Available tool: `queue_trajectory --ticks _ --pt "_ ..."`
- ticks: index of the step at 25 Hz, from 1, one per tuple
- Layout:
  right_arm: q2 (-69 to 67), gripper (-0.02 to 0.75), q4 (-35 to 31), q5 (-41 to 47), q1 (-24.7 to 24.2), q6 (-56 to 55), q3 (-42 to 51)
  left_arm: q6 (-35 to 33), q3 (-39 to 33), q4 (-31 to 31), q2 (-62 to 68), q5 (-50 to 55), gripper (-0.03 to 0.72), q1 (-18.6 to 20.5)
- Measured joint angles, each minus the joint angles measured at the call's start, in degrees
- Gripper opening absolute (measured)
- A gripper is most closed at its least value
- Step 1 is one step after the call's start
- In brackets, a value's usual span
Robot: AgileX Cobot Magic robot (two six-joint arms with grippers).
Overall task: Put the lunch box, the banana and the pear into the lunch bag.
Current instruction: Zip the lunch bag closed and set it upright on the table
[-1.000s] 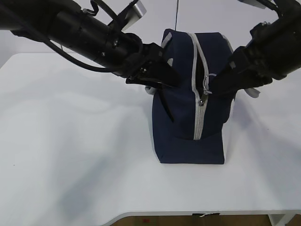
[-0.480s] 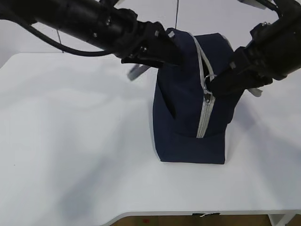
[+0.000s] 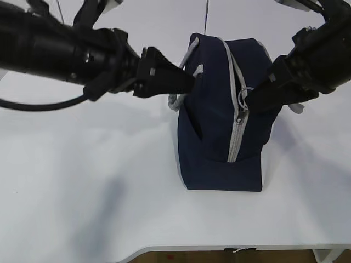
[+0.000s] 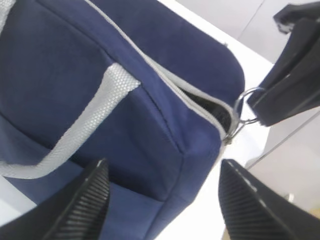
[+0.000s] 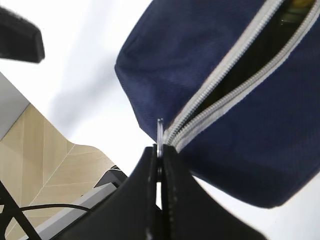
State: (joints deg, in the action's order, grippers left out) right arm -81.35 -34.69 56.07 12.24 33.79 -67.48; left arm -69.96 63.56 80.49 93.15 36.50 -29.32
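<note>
Exterior view
Lunch bag [image 3: 222,118]: stands upright at centre-right of the frame on the white surface [image 3: 82,181], navy, grey zipper [image 3: 237,129] running over the top and down the near end.
Left tool [image 3: 184,82]: reaches in from the upper left, its tip just beside the bag's grey webbing handle [image 3: 184,82]; whether it touches cannot be told here.
Right tool [image 3: 251,101]: comes in from the upper right, pinched on the ring pull [image 3: 244,97] at the bag's near end.

Left wrist view
Left tool [image 4: 162,195]: fingers [image 4: 85,200] spread wide at the bottom of the frame, nothing between them, the bag's corner just beyond.
Handle [image 4: 85,125]: grey strap slanting across the left half of the navy panel.
Ring pull [image 4: 242,110]: right of centre, gripped by the dark right tool [image 4: 287,95].

Right wrist view
Right tool [image 5: 160,160]: closed tight on the metal ring pull [image 5: 160,131] at bottom centre.
Zipper [image 5: 235,80]: partly parted toward the upper right; inside is dark, contents cannot be told.
</note>
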Motion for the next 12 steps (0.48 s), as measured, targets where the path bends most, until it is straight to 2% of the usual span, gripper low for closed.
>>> queue_trajectory --ticks 4,12 --pt "0.00 0.006 0.10 0.11 0.00 0.00 0.00 -12.01 -5.18 8.76 -0.35 -1.07 0.517 0.00" --pt "0.00 0.006 0.10 0.76 0.00 0.00 0.00 -23.58 -5.36 11.27 4.28 2.07 0.517 0.00"
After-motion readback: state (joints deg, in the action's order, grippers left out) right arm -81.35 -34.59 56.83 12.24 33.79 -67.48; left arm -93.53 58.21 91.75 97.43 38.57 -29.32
